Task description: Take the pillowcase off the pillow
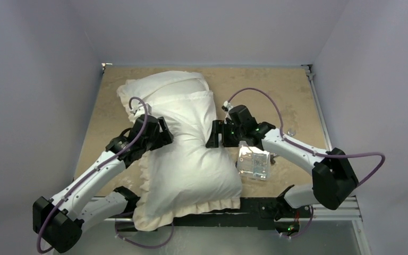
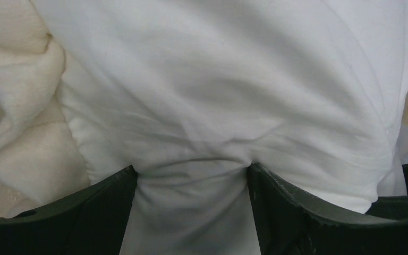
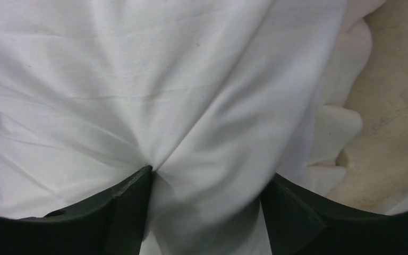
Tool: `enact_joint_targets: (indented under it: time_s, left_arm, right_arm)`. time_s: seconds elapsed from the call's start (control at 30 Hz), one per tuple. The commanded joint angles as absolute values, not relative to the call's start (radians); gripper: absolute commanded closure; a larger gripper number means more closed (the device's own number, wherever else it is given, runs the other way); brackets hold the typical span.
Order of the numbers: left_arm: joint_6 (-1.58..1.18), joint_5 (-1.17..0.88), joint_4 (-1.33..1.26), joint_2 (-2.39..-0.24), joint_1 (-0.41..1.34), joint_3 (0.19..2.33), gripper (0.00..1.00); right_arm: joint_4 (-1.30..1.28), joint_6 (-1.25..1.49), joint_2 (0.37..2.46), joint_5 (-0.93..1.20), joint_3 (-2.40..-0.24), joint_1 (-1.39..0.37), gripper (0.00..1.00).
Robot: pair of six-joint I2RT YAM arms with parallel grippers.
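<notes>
Dark, blunt fingers [image 2: 308, 212] of the left gripper [image 2: 191, 171] fill the bottom of the left wrist view, closing on a thick wad of white cloth whose creases run together at the fingertips. The cloth belongs to the large pillowcase [image 1: 191, 175] with a white back and a cream ruffled frill [image 1: 191, 210], and the frill shows as soft cream plush at the left edge of that view. From above, the cover lies white side up in the middle of the frame on the tan, mottled table [image 1: 276, 90], its frilled lower edge hanging over the black rail at the bottom. It is squeezed to a waist at mid-height, where the two arms meet it from either side. The right gripper [image 3: 209, 174] has white cloth bulging between its fingers too, but that cloth is blurred and I cannot tell whether it is clamped or loose. Toward the upper centre a smooth, frill-less white bulge with a squared corner looks like the plump plain white pillow [image 1: 194, 109], though I cannot be sure it is not the cover's back. A small clear plastic box [image 1: 254, 163] sits just right of the cover, under the right arm.
</notes>
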State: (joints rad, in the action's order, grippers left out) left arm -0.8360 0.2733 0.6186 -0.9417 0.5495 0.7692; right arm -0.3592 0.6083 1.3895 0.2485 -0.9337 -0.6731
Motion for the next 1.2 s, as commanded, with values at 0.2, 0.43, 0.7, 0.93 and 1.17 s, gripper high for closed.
enact_joint_targets:
  time_s: [0.2,0.43,0.7,0.93,1.17]
  left_arm:
    - [-0.833,0.244,0.477,-1.101,0.505,0.779,0.35]
    - [-0.716,0.225,0.371,-1.293,0.455,0.953,0.66]
    - [-0.591,0.079,0.292,-1.603,0.453,1.312,1.00]
    - [-0.541,0.113,0.308,-1.702,0.416,1.453,1.00]
    - [-0.528,0.219,0.383,-1.585,0.341,1.431,0.58]
  right_arm:
    - [-0.187,0.562,1.496,0.417,-0.909,-0.842,1.00]
    - [-0.172,0.450,1.487,0.445,-1.000,-0.954,1.00]
    - [-0.152,0.378,1.605,0.427,-1.190,-1.015,1.00]
    - [-0.181,0.356,1.682,0.327,-1.315,-1.023,0.97]
    - [-0.388,0.297,1.628,0.228,-1.387,-0.998,0.60]
